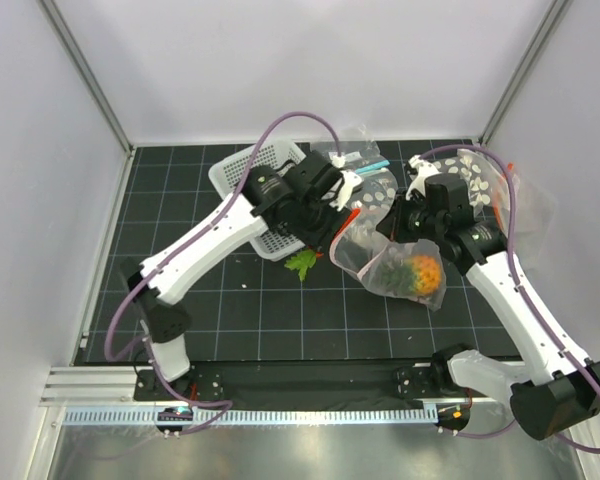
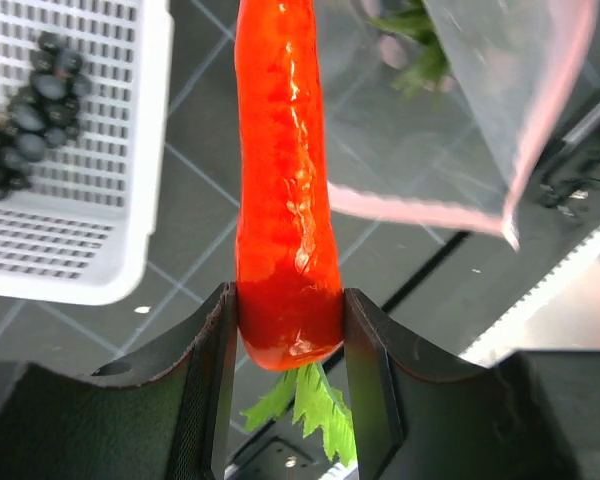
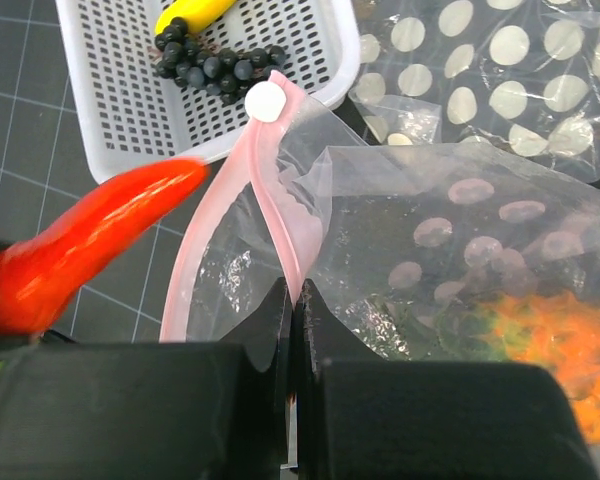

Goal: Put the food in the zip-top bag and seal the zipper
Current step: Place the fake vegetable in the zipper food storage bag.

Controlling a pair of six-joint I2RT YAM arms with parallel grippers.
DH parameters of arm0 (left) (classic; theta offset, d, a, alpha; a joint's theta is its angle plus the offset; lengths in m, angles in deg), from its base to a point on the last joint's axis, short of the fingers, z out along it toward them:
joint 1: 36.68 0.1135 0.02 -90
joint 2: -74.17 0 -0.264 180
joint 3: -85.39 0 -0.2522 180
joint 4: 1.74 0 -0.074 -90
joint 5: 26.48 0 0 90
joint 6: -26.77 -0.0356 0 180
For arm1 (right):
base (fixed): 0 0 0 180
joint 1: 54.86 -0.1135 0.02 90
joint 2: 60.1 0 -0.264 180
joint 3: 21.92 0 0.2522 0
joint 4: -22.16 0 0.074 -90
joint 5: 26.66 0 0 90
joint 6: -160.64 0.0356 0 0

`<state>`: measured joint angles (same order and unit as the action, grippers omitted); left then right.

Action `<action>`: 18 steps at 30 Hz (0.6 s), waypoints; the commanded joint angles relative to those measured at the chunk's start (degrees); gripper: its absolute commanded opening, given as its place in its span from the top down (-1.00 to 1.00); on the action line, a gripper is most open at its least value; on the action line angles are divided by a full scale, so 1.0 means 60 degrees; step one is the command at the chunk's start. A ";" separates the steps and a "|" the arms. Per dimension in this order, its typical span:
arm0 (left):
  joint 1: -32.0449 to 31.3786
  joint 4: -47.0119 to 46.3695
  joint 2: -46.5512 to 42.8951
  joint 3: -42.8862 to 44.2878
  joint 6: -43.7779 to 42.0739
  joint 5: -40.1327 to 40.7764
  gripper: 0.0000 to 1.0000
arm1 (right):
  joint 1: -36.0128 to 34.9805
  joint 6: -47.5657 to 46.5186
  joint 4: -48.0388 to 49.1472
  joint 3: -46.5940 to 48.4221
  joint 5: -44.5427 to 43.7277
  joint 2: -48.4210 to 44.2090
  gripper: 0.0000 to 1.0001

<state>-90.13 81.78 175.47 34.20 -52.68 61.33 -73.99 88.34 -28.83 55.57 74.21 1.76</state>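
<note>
My left gripper [image 2: 285,330] is shut on the carrot near its green stem, with the carrot's tip pointing at the bag's open mouth. In the top view this gripper [image 1: 318,240] is just left of the dotted zip-top bag [image 1: 385,270]. My right gripper [image 3: 297,290] is shut on the bag's pink zipper strip [image 3: 270,170] and holds the mouth open. The orange pineapple [image 3: 560,350] lies inside the bag. The grapes [image 3: 215,65] and the yellow banana [image 3: 190,12] lie in the white basket [image 3: 130,110].
The white basket [image 1: 242,172] stands behind the left arm. A white-dotted bag [image 1: 470,175] and a clear bag with a teal strip [image 1: 365,160] lie at the back of the black grid mat [image 1: 230,310]. Enclosure walls stand on both sides.
</note>
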 commanded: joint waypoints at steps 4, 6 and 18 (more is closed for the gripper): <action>-0.0642 0.2070 0.1338 0.1962 -0.1039 0.1245 0.54 | -0.0355 -0.0254 0.0478 -0.0015 0.0253 -0.0379 0.98; -0.0642 0.2056 0.1413 0.2197 -0.1098 0.0925 0.55 | -0.0414 -0.0268 0.0333 0.0043 0.0006 -0.0438 0.98; -0.0774 0.1997 0.1430 0.2140 -0.0938 0.0688 0.62 | -0.0429 -0.0137 -0.0825 0.0615 -0.2189 -0.0424 0.98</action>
<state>-94.19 88.20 185.52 45.52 -57.91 65.83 -76.29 87.29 -32.46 56.40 68.96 -0.51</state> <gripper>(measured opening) 0.453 0.044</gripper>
